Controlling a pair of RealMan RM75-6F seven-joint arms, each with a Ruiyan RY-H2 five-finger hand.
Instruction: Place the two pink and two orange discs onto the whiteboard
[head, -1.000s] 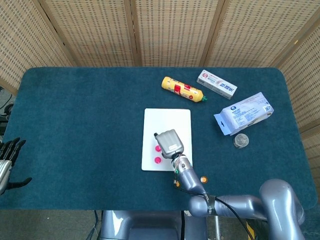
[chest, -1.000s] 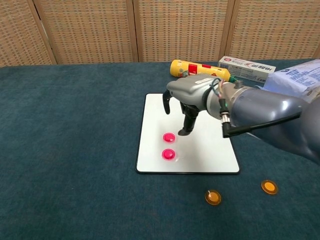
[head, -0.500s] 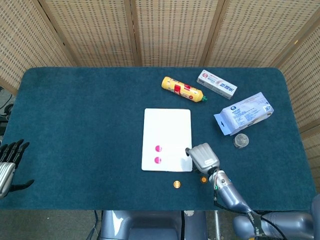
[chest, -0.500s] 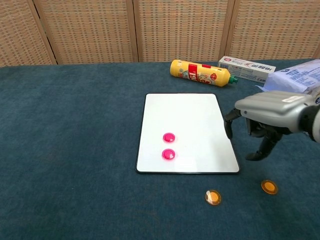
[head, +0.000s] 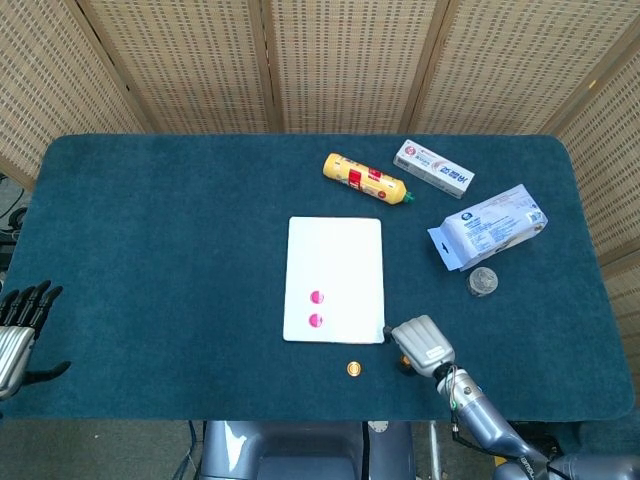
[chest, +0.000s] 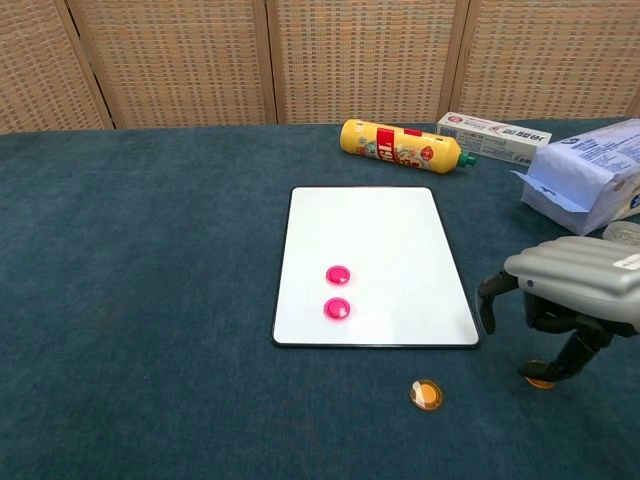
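The whiteboard (head: 335, 250) (chest: 370, 225) lies flat in the middle of the blue table. Two pink discs (head: 316, 297) (head: 316, 321) rest on its near left part, also seen in the chest view (chest: 338, 274) (chest: 337, 308). One orange disc (head: 353, 368) (chest: 426, 394) lies on the cloth just in front of the board. The other orange disc (chest: 540, 380) is partly hidden under my right hand (head: 422, 344) (chest: 570, 290), which arches over it with fingers pointing down and one fingertip at the disc. My left hand (head: 20, 320) hangs at the far left edge, fingers spread, holding nothing.
At the back stand a yellow bottle (head: 366, 179) (chest: 400, 144) lying on its side and a toothpaste box (head: 433, 168) (chest: 494, 133). A white packet (head: 488, 226) (chest: 590, 175) and a small round tin (head: 483, 281) lie to the right.
My right hand has left the spot above the whiteboard, swung right and towards the near edge, and come down over the right orange disc. The discs have not moved.
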